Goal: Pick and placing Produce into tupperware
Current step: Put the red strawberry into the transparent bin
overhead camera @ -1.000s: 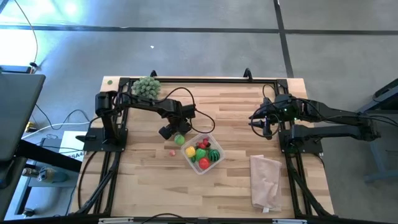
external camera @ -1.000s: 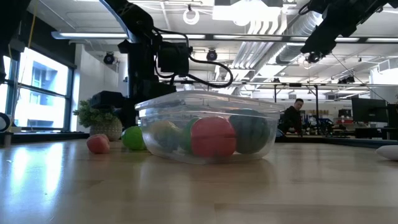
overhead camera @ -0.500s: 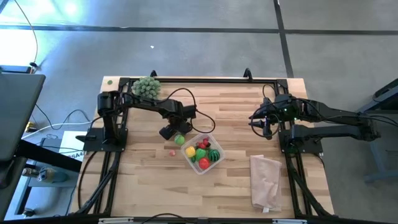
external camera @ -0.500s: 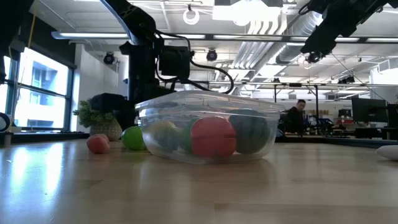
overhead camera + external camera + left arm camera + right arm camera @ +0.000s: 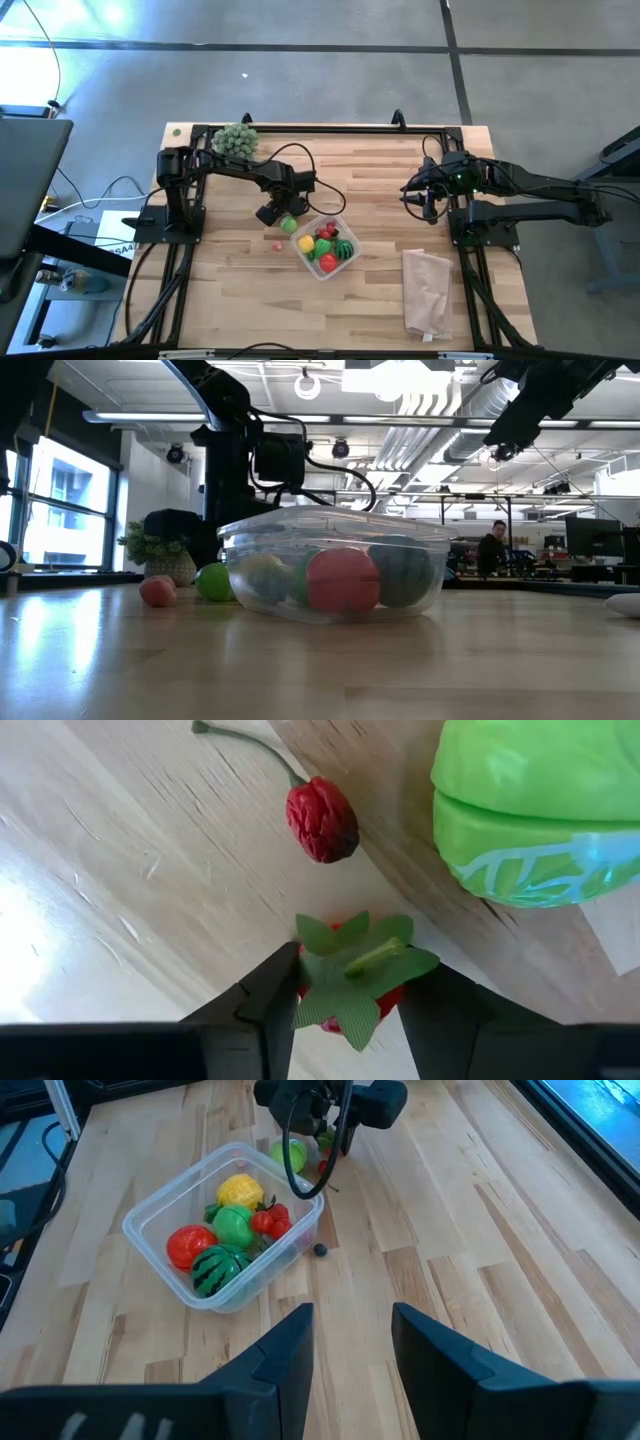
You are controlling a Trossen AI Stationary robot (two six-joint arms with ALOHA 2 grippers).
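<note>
Closest in, the left hand [image 5: 348,982] is down at the bench [image 5: 380,290], its two fingers pressed against either side of a little strawberry [image 5: 360,975] with a green leafy top. I'd call that clamped on it, though I can't tell if it's off the wood yet. Just beyond it are a wrinkly red cherry [image 5: 321,820] on a stem and a lime-green ball [image 5: 540,810], both loose on the bench. A bit further on is the tupperware [image 5: 340,518], sitting near the middle of the bench, right next to where the left hand is working. It's already got a yellow piece, a green one, a couple of red ones and the striped watermelon ball [image 5: 220,1268] inside. So I'd say we're at the grab stage for the strawberry, and the job is well over half done. Next it needs a clean lift that clears the container's rim, a short carry over, and a drop into whatever gap is left. The green ball is tight against the tub wall, so it could get nudged. Over on the far side, the right hand [image 5: 352,1320] hangs above the bench with its fingers apart and nothing in them, just waiting. Way back in the room there's a person [image 5: 490,545].
</note>
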